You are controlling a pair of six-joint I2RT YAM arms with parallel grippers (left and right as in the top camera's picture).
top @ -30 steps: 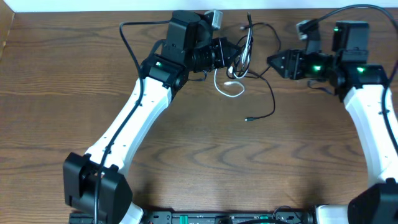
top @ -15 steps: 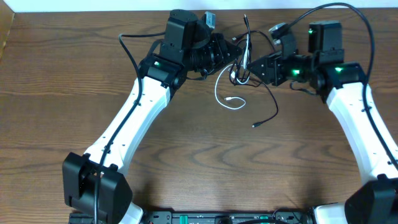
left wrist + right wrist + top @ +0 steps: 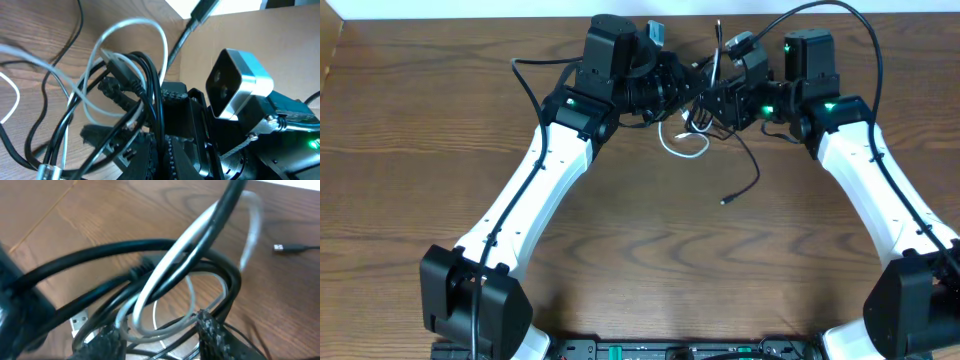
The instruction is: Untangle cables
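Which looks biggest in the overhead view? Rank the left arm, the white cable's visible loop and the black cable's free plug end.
1. left arm, by far
2. white cable, its visible loop
3. black cable's plug end, tiny

Thin white cable [image 3: 134, 21] entangled with thin black cable [image 3: 152, 80]
Loops are crossed over a brown wooden table [image 3: 35, 20], beside a grey boxy camera [image 3: 237, 82].

No readable text, label, brand, number or sign in any view. White camera housing [image 3: 240, 85] plain, no print legible. Thin cables [image 3: 145, 95] and small plug [image 3: 280, 247] show no legible marking, plug blurred. Green light [image 3: 830, 105] on arm: glow only, no characters
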